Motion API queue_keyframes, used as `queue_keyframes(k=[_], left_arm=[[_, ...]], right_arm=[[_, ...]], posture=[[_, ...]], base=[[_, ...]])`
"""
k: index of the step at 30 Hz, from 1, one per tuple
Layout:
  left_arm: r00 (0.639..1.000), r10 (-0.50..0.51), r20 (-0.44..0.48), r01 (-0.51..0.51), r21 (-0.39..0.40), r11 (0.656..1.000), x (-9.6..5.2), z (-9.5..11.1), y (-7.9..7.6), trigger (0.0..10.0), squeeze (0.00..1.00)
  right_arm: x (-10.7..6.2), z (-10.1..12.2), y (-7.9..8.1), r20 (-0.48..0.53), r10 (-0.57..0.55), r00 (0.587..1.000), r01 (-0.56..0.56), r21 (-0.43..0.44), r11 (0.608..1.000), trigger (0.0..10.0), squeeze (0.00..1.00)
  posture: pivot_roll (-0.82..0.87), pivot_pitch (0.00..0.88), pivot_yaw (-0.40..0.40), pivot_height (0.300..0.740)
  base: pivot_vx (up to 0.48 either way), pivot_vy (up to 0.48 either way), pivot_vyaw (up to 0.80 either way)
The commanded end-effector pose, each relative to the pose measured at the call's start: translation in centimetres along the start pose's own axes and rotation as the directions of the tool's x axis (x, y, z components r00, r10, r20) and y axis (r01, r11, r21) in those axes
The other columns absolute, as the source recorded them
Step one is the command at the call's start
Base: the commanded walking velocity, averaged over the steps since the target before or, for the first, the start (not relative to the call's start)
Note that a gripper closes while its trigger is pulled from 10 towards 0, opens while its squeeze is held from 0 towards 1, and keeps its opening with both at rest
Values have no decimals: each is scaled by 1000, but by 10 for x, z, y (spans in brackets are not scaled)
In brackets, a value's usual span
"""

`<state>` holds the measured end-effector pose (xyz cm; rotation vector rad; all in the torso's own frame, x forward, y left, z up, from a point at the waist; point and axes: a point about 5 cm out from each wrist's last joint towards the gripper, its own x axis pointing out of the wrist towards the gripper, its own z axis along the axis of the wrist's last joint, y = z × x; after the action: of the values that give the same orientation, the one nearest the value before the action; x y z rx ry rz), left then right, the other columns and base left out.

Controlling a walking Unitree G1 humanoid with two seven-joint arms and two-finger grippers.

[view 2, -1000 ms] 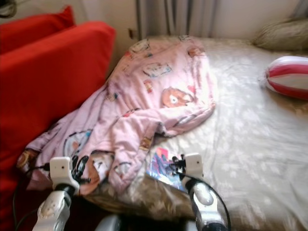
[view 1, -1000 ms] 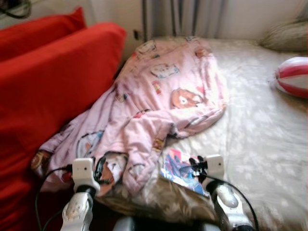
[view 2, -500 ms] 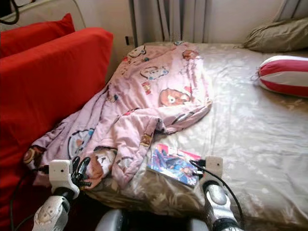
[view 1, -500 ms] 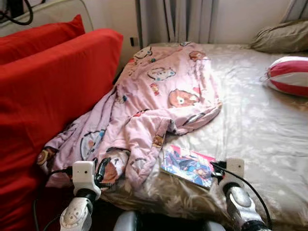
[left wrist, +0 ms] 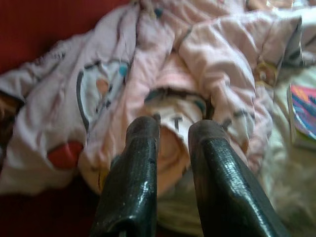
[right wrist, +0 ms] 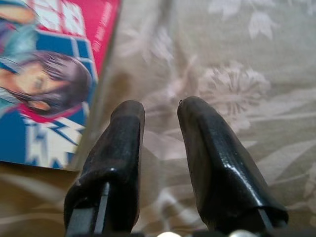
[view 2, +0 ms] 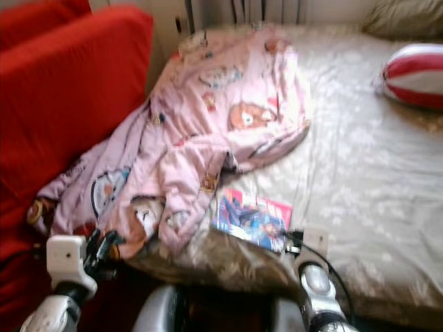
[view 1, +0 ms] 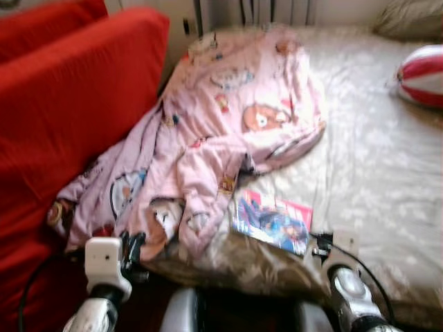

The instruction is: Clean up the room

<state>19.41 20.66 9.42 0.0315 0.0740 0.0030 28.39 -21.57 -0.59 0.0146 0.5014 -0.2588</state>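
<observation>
From the head we see the pink blanket (view 1: 208, 145) slumped off the bed (view 1: 387, 173) against the red sofa (view 1: 62, 117), soft and light, with a thin book (view 1: 271, 223) just beside it. At our left wrist the left gripper (left wrist: 173, 131) hangs slightly parted, empty, over a thick fold (we judge it the best hold). At our right wrist the right gripper (right wrist: 160, 111), likewise parted, hovers beside the book.

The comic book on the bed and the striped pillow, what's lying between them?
Nothing but bare floral bedsheet lies between the comic book and the striped pillow; the left eye view shows this.
</observation>
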Motion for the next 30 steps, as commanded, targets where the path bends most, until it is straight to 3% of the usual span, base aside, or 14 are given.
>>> queue_keyframes(k=[1,7,10,11,14,15,16,17,21,27,30], left_arm=[[999,28,-24,-28,21,999,-8,2,9,10000,0],[997,47,-62,-44,36,998,-25,5,14,10000,0],[995,51,-81,-48,39,998,-28,4,14,10000,0],[995,48,-87,-45,38,998,-29,5,13,10000,0],[994,44,-95,-41,37,998,-29,6,12,10000,0],[995,39,-96,-36,37,999,-27,7,11,10000,0],[995,39,-96,-36,37,999,-27,7,11,10000,0],[995,36,-96,-33,37,999,-26,7,11,10000,0],[995,31,-98,-28,32,999,-22,6,9,10000,0],[995,14,-98,-12,21,1000,-17,6,5,10000,0],[996,15,-90,-14,20,1000,-14,6,4,10000,0]], right_arm=[[0,-2,-3,-28,-27,999,27,9,1000,10000,0],[4,7,-15,-20,-71,997,71,4,997,10000,0],[6,12,-25,-19,-93,995,93,-9,996,10000,0],[6,13,-36,-32,-128,991,128,9,992,10000,0],[4,11,-54,-63,-184,981,186,40,982,10000,0],[1,7,-71,-83,-225,971,231,66,971,10000,0],[1,7,-71,-83,-225,971,231,66,971,10000,0],[-2,4,-84,-97,-252,963,259,68,964,10000,0],[-12,-12,-110,-153,-307,939,320,72,945,10000,0],[-29,-33,-135,-182,-359,915,378,79,922,10000,0],[-32,-32,-140,-113,-370,922,381,107,918,10000,0]], posture=[[241,271,100,618],[259,296,103,618],[260,299,106,618],[259,304,105,618],[256,302,106,618],[246,300,103,618],[246,300,103,618],[242,295,103,618],[225,287,102,618],[209,280,105,618],[203,272,104,618]], base=[[0,0,0],[0,0,0],[0,0,0],[0,0,0],[0,0,0],[0,0,0],[0,0,0],[0,0,0],[0,0,0],[0,0,0],[0,0,0]])
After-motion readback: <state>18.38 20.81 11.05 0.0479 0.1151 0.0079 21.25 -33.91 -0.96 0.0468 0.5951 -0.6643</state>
